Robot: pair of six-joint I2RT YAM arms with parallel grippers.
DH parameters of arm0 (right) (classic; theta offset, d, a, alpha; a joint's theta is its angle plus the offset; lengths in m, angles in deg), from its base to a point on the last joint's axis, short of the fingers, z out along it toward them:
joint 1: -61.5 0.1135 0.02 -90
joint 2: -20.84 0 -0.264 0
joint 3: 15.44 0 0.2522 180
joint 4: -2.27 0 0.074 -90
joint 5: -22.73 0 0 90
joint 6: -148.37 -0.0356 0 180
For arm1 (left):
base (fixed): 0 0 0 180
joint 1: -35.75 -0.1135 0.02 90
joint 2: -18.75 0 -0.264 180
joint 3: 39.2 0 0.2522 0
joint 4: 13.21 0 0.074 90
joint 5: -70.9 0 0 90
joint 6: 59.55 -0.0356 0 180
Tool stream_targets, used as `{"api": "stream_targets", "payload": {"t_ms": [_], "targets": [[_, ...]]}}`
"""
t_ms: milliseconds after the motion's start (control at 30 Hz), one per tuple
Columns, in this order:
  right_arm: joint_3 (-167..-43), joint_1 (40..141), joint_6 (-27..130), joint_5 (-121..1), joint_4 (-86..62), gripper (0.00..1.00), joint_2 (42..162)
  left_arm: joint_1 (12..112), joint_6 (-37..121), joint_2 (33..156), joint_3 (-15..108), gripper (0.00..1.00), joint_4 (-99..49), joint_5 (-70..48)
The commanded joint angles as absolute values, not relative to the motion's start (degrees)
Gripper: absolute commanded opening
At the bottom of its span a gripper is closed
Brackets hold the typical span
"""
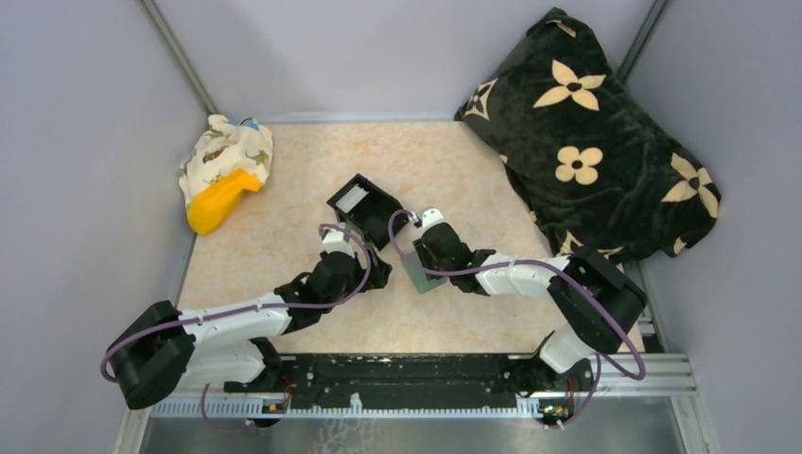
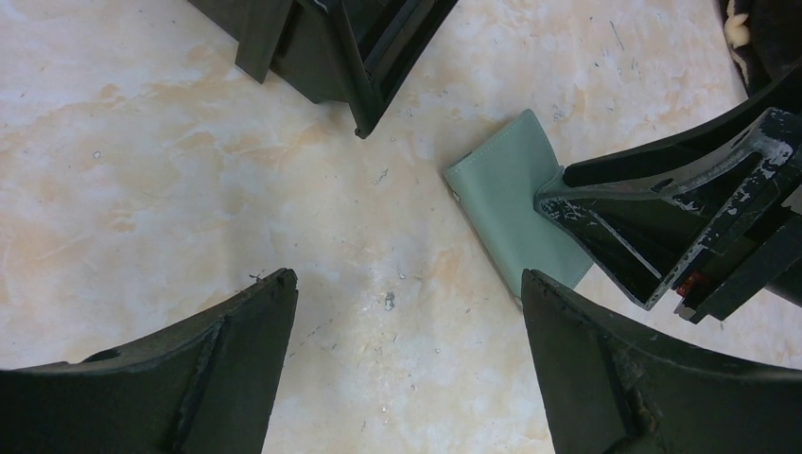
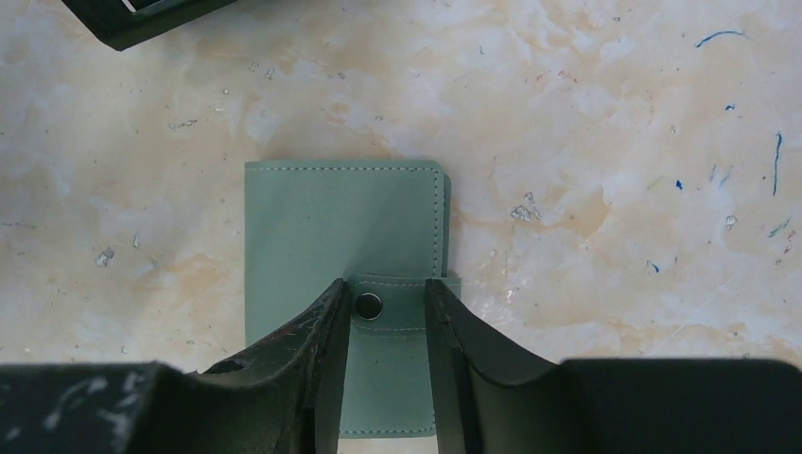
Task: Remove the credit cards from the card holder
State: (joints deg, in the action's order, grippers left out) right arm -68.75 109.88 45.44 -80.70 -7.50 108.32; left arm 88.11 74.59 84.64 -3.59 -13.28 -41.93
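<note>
The card holder (image 3: 331, 227) lies closed at the centre of the right wrist view, its snap tab (image 3: 390, 331) fastened. The right gripper (image 3: 388, 295) brackets that tab, jaws half narrowed (whether they pinch it, I cannot tell). The left gripper (image 2: 407, 284) hangs spread wide above the table (image 2: 170, 170), lower centre.
</note>
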Motion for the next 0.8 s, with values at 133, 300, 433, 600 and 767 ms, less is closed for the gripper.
{"api": "stream_targets", "payload": {"t_ms": [133,300,433,600,767], "targets": [[-69.74,110.54,42.99,-80.93,-9.78,0.19,110.22,88.23,74.89,84.75,-3.03,0.93,-13.44,-42.8],[-69.8,110.56,42.4,-79.75,-9.69,0.0,110.13,88.24,75.08,84.57,-3.29,0.93,-13.39,-42.8],[-69.81,110.54,41.97,-78.33,-9.34,0.0,109.85,88.28,75.19,84.62,-3.6,0.93,-12.66,-42.22],[-69.56,110.38,40.67,-75.03,-8.21,0.0,107.89,88.31,75.02,84.83,-3.09,0.93,-11.44,-40.33],[-68.43,109.05,38.4,-69.21,-5.7,0.0,105.02,88.23,74.91,84.96,-3.2,0.92,-7.5,-37.31]]}}
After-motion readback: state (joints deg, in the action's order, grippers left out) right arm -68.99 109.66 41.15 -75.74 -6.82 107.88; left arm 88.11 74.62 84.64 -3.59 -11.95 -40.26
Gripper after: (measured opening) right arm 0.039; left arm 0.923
